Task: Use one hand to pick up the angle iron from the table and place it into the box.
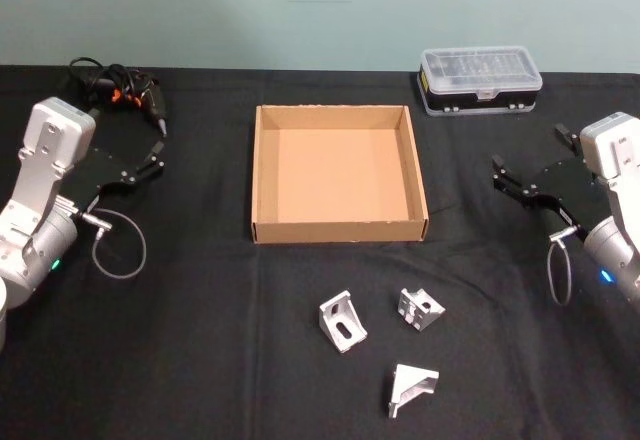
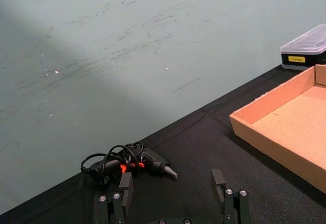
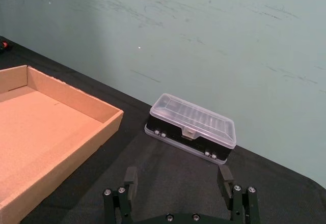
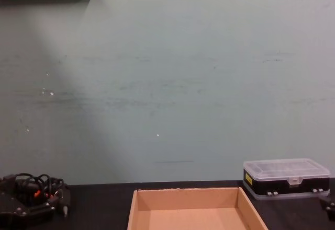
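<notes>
1. Table (image 1: 200, 350): flat black top that bears all the items below.
2. Box (image 1: 338, 230): shallow tan cardboard tray, open-topped, at the table's middle toward the far side. Its bare floor shows from wall to wall. The wrist views show its low walls standing upright.
3. Left angle iron (image 1: 343, 321): silver bracket with a slot, lying on the table just in front of the box and outside it.
4. Right angle iron (image 1: 420, 308): a like bracket, near item 3 and apart from it, below the box's near right corner.
5. Front angle iron (image 1: 411, 389): third bracket, nearest the robot, apart from the other two.
6. Black case (image 1: 480, 80): clear lid down, standing at the far right beyond the box. Its contents cannot be made out.
7. Corded tool (image 1: 125, 90): black with red marks, its cable coiled, at the far left corner.
8. Left gripper (image 1: 157, 153): at the table's left side, fingers spread, holding nothing, well apart from the brackets.
9. Right gripper (image 1: 528, 155): at the right side, fingers likewise spread and unladen, pointed toward the black case.
</notes>
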Motion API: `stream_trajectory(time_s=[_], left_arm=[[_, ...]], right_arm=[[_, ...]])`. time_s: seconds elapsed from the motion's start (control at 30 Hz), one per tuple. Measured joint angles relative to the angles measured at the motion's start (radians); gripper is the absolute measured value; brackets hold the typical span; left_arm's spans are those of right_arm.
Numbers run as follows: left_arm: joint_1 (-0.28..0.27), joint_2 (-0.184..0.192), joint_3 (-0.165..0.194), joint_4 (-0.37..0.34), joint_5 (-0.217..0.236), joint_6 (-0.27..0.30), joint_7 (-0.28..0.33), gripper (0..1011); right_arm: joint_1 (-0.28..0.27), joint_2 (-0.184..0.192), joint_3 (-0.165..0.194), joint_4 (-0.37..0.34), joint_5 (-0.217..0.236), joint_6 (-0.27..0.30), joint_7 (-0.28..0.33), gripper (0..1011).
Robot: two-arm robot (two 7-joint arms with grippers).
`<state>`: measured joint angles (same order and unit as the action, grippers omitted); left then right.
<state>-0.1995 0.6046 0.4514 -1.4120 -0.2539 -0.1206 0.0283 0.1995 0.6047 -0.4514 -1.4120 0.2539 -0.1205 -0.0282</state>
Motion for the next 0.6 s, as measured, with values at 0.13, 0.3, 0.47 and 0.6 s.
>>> stream_trajectory(time_s=[0.13, 0.3, 0.47, 0.6], left_arm=[[0.0, 0.0, 0.0, 0.0, 0.0, 0.0, 0.0, 1000], [0.0, 0.0, 0.0, 0.0, 0.0, 0.0, 0.0, 1000], [0.0, 0.0, 0.0, 0.0, 0.0, 0.0, 0.0, 1000], [0.0, 0.0, 0.0, 0.0, 0.0, 0.0, 0.0, 1000]], right_arm=[[0.0, 0.0, 0.0, 0.0, 0.0, 0.0, 0.0, 1000], [0.0, 0.0, 0.0, 0.0, 0.0, 0.0, 0.0, 1000], [0.0, 0.0, 0.0, 0.0, 0.0, 0.0, 0.0, 1000], [0.0, 0.0, 0.0, 0.0, 0.0, 0.0, 0.0, 1000]])
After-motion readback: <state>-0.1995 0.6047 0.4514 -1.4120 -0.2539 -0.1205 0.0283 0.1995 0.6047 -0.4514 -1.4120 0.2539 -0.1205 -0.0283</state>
